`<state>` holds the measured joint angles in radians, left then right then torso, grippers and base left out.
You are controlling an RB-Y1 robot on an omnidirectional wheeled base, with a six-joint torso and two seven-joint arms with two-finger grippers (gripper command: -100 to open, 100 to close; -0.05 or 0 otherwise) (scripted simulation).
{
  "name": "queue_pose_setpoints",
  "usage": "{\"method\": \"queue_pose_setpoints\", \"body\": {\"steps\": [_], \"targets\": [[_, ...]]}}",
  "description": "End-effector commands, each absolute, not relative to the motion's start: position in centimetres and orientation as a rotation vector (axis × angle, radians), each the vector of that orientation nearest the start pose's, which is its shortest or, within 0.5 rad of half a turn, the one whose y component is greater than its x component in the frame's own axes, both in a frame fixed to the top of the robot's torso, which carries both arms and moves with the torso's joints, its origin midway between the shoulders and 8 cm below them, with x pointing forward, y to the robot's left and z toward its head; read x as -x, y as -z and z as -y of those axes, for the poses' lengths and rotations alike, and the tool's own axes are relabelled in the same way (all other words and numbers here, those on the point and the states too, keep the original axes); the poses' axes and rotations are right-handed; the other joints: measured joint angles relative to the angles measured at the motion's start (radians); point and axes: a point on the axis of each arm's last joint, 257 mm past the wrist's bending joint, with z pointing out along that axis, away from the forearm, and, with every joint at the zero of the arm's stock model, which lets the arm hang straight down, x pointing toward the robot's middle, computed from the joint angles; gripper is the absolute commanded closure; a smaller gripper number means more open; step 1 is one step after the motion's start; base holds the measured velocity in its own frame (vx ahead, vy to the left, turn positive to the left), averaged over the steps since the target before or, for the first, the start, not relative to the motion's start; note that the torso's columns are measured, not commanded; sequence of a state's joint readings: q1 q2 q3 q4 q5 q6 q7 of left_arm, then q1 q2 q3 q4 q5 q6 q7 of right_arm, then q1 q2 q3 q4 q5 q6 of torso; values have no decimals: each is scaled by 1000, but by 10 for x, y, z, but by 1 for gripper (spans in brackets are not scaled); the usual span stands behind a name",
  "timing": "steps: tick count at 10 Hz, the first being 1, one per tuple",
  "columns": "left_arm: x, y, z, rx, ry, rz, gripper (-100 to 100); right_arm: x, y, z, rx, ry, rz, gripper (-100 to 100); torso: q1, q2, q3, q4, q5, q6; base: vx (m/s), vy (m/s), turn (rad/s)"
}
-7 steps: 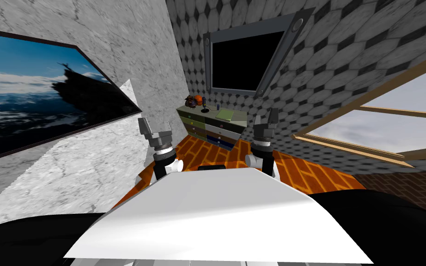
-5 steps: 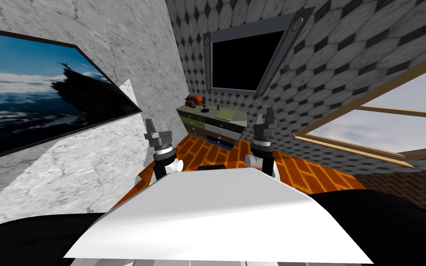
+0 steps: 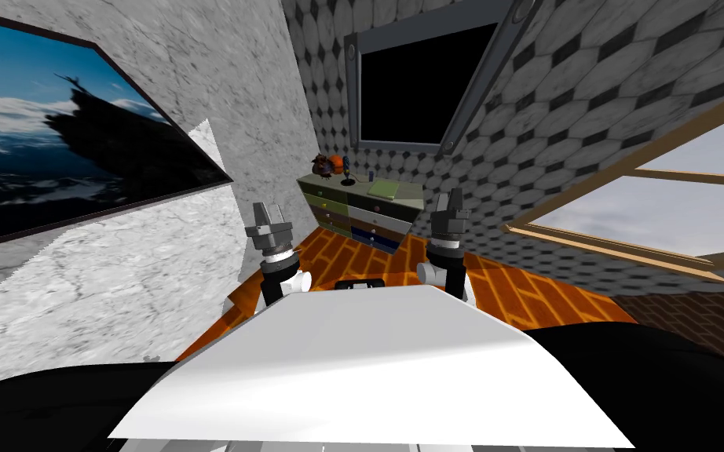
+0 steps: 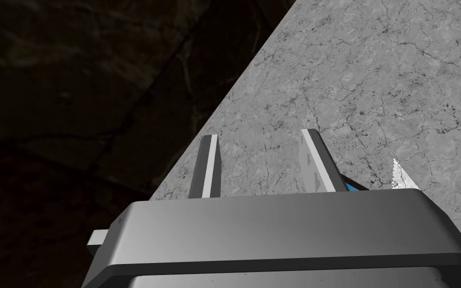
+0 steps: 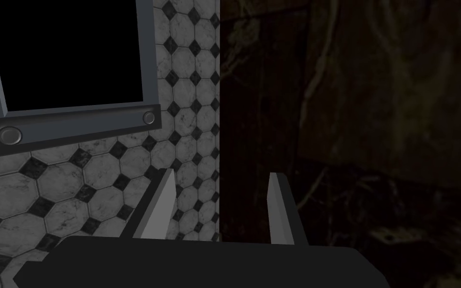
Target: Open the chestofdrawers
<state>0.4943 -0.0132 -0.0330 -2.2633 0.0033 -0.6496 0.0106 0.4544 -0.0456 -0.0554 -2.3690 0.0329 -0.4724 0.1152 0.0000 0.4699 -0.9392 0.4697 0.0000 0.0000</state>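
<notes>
Standing against the tiled wall, the chest (image 3: 360,205) is well ahead of me across the orange floor (image 3: 510,290), with every drawer front flush and shut. On its top lie an orange-and-dark ornament (image 3: 329,165) and a flat green thing (image 3: 384,188); above it hangs a grey-framed black panel (image 3: 411,86).

Short of the chest, the left gripper (image 3: 269,213) is raised off the chest's left end, toward a marbled wall (image 3: 219,78). The right gripper (image 3: 448,200) is raised just off its right end.

Two things have changed in the last moment. The whole head view has shifted, which I take as my own move, and the chest sits slightly higher in it. Both grippers' fingers look closer together than they were, though a gap remains and neither holds anything.

By my reading this is only the approach. No drawer pull is within reach, so I must drive nearer before either arm can go for one.
</notes>
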Motion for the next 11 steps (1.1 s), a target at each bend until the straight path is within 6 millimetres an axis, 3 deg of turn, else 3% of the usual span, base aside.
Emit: {"method": "queue_pose_setpoints", "body": {"steps": [1, 2, 3, 5, 11], "targets": [[-322, -46, -266, 565, 1378, -498, 0, -330, -73, 278, -474, -1156, -613, 0, 0, 74, -148, 74, 0, 0, 0, 0, 0], [-322, -46, -266, 564, 1378, -498, 0, -330, -73, 278, -474, -1156, -613, 0, 0, 148, -295, 148, 0, 0, 0, 0, 0], [-325, -42, -262, 549, 1381, -533, -100, -330, -73, 278, -474, -1156, -613, 0, 0, 221, -443, 221, 0, 0, 17, -12, -16], [-332, -33, -257, 534, 1384, -588, -100, -330, -73, 278, -474, -1156, -614, 0, -1, 263, -532, 264, 0, 0, 36, -37, -22], [-365, 15, -248, 559, 1371, -743, -100, -330, -73, 278, -474, -1156, -614, 0, 0, 267, -537, 268, 0, 0, 75, -70, -41]]}}
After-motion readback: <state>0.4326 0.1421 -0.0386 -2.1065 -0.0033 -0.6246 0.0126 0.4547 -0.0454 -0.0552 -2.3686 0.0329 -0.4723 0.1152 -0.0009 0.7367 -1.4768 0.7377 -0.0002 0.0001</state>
